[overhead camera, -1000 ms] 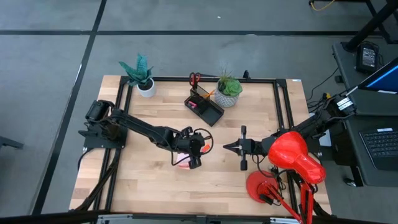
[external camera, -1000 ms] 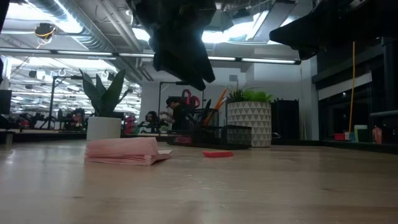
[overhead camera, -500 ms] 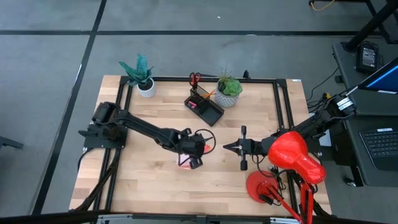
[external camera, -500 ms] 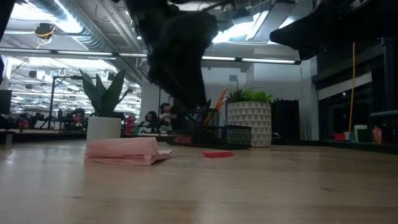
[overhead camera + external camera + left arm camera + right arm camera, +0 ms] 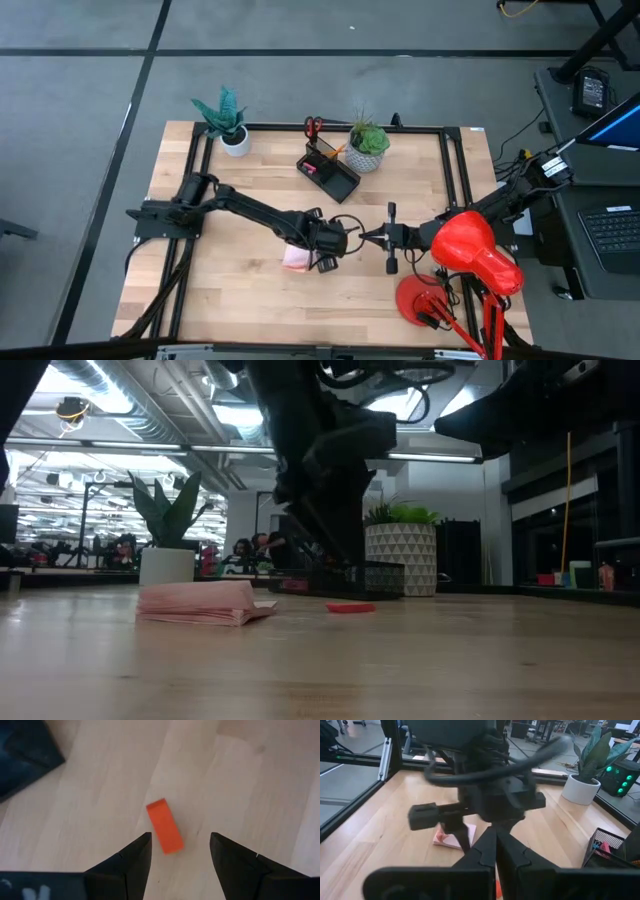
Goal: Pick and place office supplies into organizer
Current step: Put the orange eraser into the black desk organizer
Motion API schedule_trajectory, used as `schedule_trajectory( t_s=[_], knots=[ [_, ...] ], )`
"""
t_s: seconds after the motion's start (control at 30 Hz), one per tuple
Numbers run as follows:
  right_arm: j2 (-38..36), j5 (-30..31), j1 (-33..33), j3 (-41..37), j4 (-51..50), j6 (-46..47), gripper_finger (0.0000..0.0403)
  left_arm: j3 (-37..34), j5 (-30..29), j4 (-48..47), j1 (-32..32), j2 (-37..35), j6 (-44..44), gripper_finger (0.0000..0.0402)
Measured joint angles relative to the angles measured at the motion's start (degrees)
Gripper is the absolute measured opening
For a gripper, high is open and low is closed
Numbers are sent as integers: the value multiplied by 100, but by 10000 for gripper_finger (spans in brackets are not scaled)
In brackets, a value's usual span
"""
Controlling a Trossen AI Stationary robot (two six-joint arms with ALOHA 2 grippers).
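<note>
A small red eraser (image 5: pixel 165 826) lies flat on the wooden table, also in the low view (image 5: pixel 350 607). My left gripper (image 5: pixel 180 836) hangs open just above it, pointing steeply down, one finger on either side and touching nothing; in the high view (image 5: pixel 337 241) it hides the eraser. The pink sticky-note pad (image 5: pixel 296 258) lies on the table just left of that gripper. The black organizer (image 5: pixel 328 170) stands at the back with scissors and a pencil sticking up from its tall end. My right gripper (image 5: pixel 366 237) waits shut, level, close to the right of the left gripper.
Two potted plants stand at the back, one in a white pot (image 5: pixel 236 142) and one in a patterned pot (image 5: pixel 367 155) beside the organizer. A red desk lamp (image 5: pixel 470 255) stands at the right near the corner. A black frame (image 5: pixel 450 160) runs round the table's edges.
My left gripper has moved slightly toward the table's right edge and down, tipping more steeply, until it is over the red eraser. It has stayed open. The pink pad still lies where it was.
</note>
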Motion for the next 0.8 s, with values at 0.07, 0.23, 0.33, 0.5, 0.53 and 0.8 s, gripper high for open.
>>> schedule_trajectory(
  t_s=[0.07,0.23,0.33,0.5,0.53,0.8],
  knots=[
    [0,2,0,-2,1,5,7,0,6,-28,57,0,-220,194],
    [0,0,0,-2,-25,11,7,0,58,-21,197,0,-537,194],
    [0,0,0,-2,-16,-18,7,0,56,43,248,0,-582,194],
    [0,2,0,-2,79,-159,7,0,14,95,274,39,-582,194],
    [0,2,1,-2,129,-172,7,-7,1,79,274,51,-580,194],
    [0,2,2,-4,304,-308,7,-102,170,23,274,276,-581,194]
  ],
)
